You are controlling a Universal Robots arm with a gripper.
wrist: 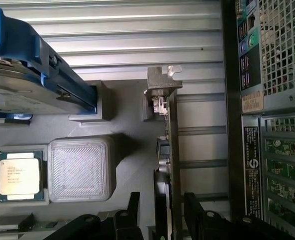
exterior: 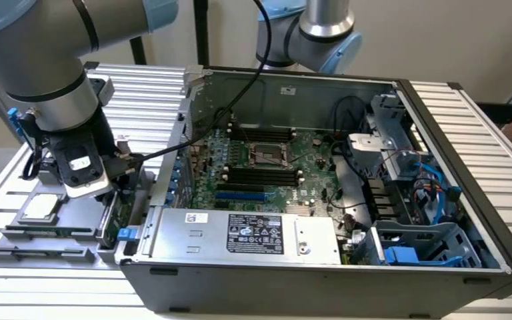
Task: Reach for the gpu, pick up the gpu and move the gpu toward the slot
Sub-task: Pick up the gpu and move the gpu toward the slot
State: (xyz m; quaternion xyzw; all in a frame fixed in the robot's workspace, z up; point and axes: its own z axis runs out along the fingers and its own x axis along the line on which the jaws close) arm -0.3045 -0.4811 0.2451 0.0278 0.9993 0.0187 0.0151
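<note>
Your tool (wrist: 162,197) has its fingers apart, one on each side of the gpu (wrist: 170,145). The gpu stands on edge in the grey holder (wrist: 130,125), so both faces can be gripped. The computer case (exterior: 327,293) wall runs just beside it. That leaves little side room, but the space above looks open.

My claw (exterior: 96,190) hung low over the gray tray (exterior: 25,243) beside the open computer case (exterior: 327,280), just above the green card (exterior: 109,223) standing on edge. A silver chip (exterior: 43,209) lay nearby.
</note>
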